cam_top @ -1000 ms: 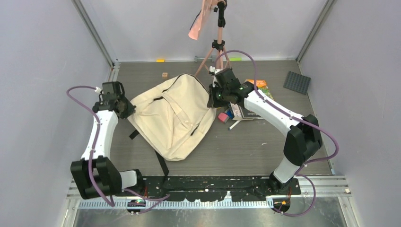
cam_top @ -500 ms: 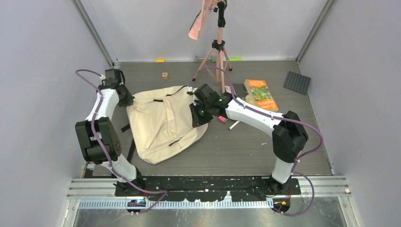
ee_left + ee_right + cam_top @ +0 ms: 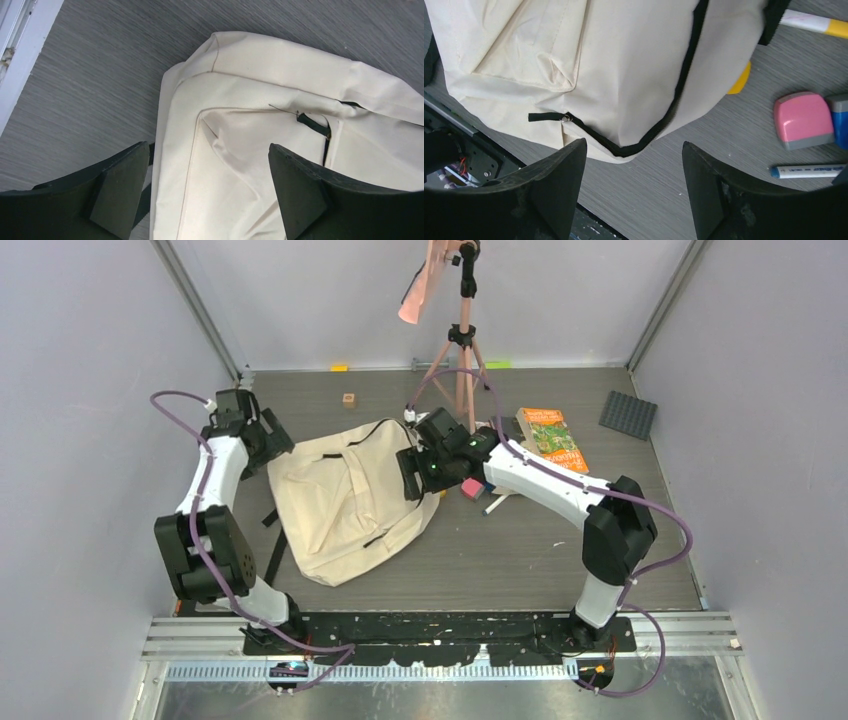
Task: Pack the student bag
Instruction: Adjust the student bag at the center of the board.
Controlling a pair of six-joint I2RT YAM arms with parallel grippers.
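Observation:
The student bag [image 3: 340, 505], a beige canvas backpack with a black zip and straps, lies flat at the table's centre-left. My left gripper [image 3: 275, 440] hovers open over the bag's far-left corner. In the left wrist view its jaws [image 3: 207, 150] stand wide apart above the canvas [image 3: 250, 75], holding nothing. My right gripper [image 3: 415, 475] is open at the bag's right edge. The right wrist view has the zipped edge of the bag [image 3: 614, 60] just beyond the spread jaws [image 3: 634, 145], with bare table between them.
Right of the bag lie a pink eraser [image 3: 804, 120], a blue block [image 3: 839, 115], a white marker [image 3: 806, 171], and a yellow thing [image 3: 740, 82] partly under the canvas. An orange book [image 3: 552, 438], tripod [image 3: 462, 340], grey plate [image 3: 628, 413] and small cube [image 3: 349, 399] sit farther back.
Both grippers dragged the bag left and nearer, then opened and let go of it. The bag now rests flat, and the book lies uncovered.

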